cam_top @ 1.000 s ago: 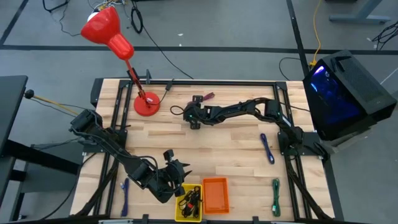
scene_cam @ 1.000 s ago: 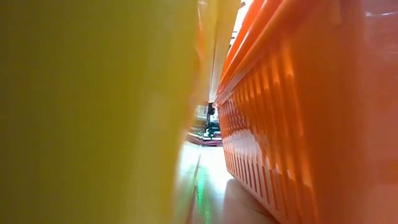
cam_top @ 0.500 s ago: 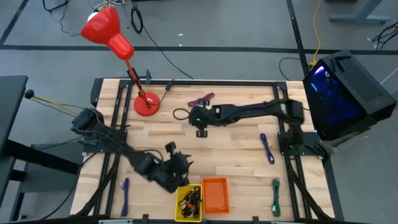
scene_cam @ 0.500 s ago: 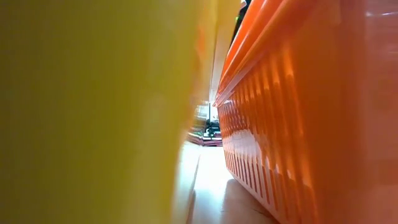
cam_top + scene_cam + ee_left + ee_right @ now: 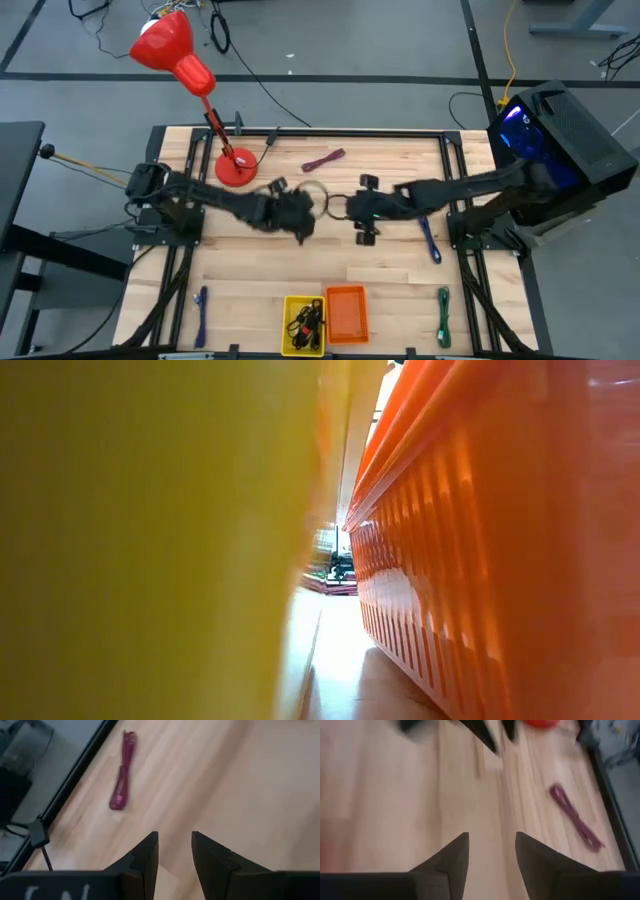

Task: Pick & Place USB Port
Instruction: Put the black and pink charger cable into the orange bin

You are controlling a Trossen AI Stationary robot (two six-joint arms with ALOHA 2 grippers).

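The magenta USB cable (image 5: 325, 158) lies flat on the wooden table near its far edge; it also shows as a magenta cable (image 5: 121, 785) in the left wrist view and a magenta cable (image 5: 575, 817) in the right wrist view. My left gripper (image 5: 305, 212) (image 5: 175, 852) hovers at mid-table, open, pointing toward that cable. My right gripper (image 5: 352, 207) (image 5: 491, 852) is just right of it, open, facing the left gripper. The right gripper's own thin black cable loops out between them. Neither wrist view shows anything between the fingers.
A red lamp (image 5: 237, 165) stands at the far left. A yellow bin (image 5: 303, 325) with black cables and an orange bin (image 5: 346, 312) sit at the near edge and fill the low view. Blue cables (image 5: 430, 238) (image 5: 201, 305) and a green cable (image 5: 443, 315) lie toward the sides.
My left gripper has swung from beside the yellow bin at the near edge up to mid-table, toward the far edge. My right gripper has drawn back from the far middle toward the right and slightly nearer. Its own black cable loop has moved right with it.
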